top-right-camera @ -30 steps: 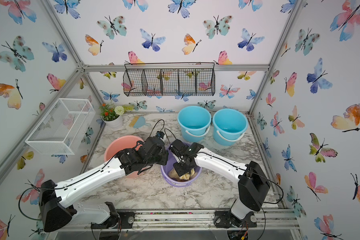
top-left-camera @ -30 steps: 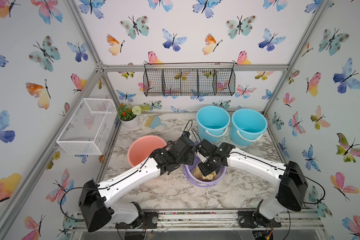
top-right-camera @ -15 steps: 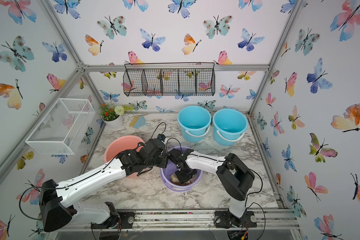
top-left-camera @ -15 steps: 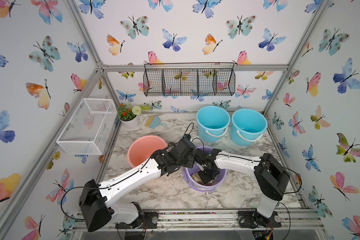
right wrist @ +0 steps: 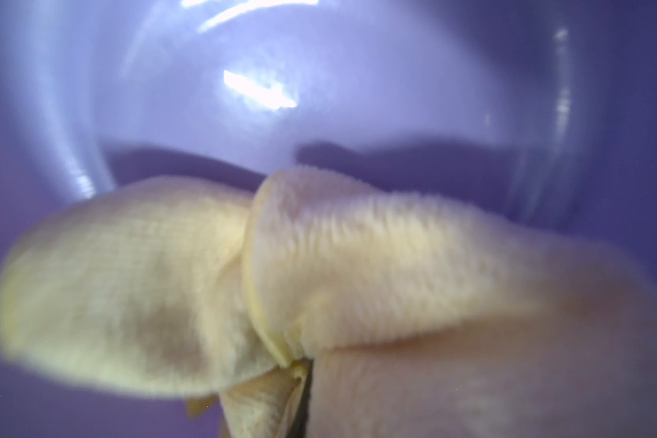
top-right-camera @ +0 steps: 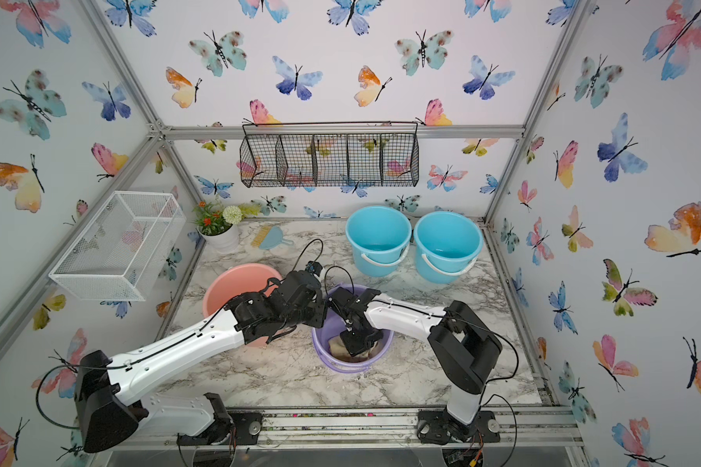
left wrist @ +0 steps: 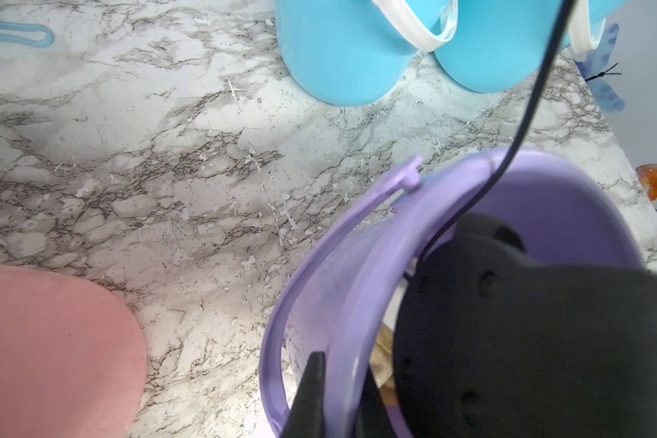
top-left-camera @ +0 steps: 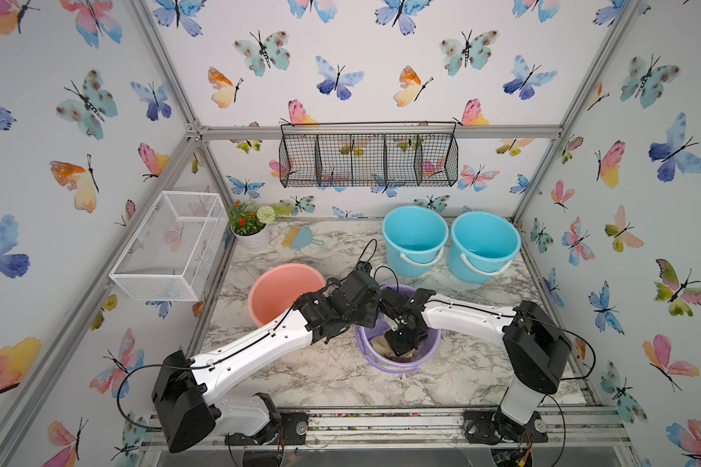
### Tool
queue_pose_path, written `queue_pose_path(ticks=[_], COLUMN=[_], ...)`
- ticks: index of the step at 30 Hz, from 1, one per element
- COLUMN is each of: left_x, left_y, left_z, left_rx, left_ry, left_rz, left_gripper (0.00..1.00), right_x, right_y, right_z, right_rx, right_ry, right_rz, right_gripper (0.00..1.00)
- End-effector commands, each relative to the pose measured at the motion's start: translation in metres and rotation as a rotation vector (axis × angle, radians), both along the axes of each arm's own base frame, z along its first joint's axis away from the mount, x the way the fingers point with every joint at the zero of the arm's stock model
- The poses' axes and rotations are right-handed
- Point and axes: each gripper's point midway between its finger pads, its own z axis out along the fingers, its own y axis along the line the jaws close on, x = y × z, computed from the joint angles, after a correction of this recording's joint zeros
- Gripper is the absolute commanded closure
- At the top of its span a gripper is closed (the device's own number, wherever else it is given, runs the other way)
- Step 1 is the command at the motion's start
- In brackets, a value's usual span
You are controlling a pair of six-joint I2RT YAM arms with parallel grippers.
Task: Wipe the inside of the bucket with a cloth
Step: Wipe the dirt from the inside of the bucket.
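The purple bucket (top-left-camera: 397,365) (top-right-camera: 353,364) stands upright at the front middle of the marble table. My left gripper (top-left-camera: 371,320) (top-right-camera: 320,317) (left wrist: 340,402) is shut on its rim (left wrist: 342,303), with one finger (left wrist: 312,394) outside the wall and the other inside. My right gripper (top-left-camera: 402,343) (top-right-camera: 357,341) (right wrist: 304,398) reaches down into the bucket and is shut on the pale yellow cloth (right wrist: 319,265). The cloth (top-left-camera: 378,345) (top-right-camera: 334,345) is bunched against the bucket's floor and lower wall. The right gripper's fingers are mostly hidden by the fabric.
A pink bucket (top-left-camera: 280,287) stands just left of the purple one, under my left arm. Two blue buckets (top-left-camera: 415,234) (top-left-camera: 484,242) stand behind it. A flower pot (top-left-camera: 251,232) and a blue dustpan (top-left-camera: 302,238) sit at the back left. Wire baskets (top-left-camera: 171,246) (top-left-camera: 367,159) hang on the walls.
The right arm's elbow swung in toward the middle and partly back out, while its gripper pressed the cloth a little deeper into the bucket. The left gripper kept its hold on the rim.
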Motion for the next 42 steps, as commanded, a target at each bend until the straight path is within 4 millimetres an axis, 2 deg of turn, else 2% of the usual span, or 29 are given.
queue_pose_path(ticks=[1, 4, 9, 13, 17, 22, 25, 36, 42], left_x=[0.01, 0.016, 0.021, 0.023, 0.024, 0.021, 0.02, 0.014, 0.012], left_y=[0.01, 0.016, 0.02, 0.016, 0.012, 0.001, -0.002, -0.007, -0.006], left_z=[0.02, 0.021, 0.034, 0.042, 0.036, 0.032, 0.033, 0.037, 0.035], left_rx=[0.006, 0.033, 0.034, 0.015, 0.022, -0.018, -0.035, -0.069, -0.072], left_ry=[-0.102, -0.139, -0.212, -0.251, -0.244, -0.225, -0.224, -0.221, -0.217], left_rz=[0.038, 0.062, 0.067, 0.052, 0.044, 0.02, 0.016, 0.001, 0.002], left_gripper=[1.0, 1.0, 1.0, 1.0, 1.0, 1.0, 1.0, 1.0, 1.0], right_x=[-0.011, -0.015, -0.028, -0.038, -0.044, -0.053, -0.053, -0.044, -0.036], right_y=[-0.01, -0.013, -0.017, -0.013, -0.006, 0.006, 0.01, 0.034, 0.033], right_z=[0.041, 0.072, 0.11, 0.125, 0.131, 0.113, 0.096, 0.019, -0.024], right_rx=[0.027, 0.074, 0.151, 0.231, 0.287, 0.317, 0.299, 0.243, 0.161], right_ry=[0.02, 0.005, 0.016, 0.039, 0.068, 0.154, 0.179, 0.264, 0.264], right_rz=[-0.051, -0.079, -0.106, -0.114, -0.115, -0.097, -0.09, -0.044, -0.06], right_gripper=[0.98, 0.98, 0.98, 0.98, 0.98, 0.98, 0.98, 0.98, 0.98])
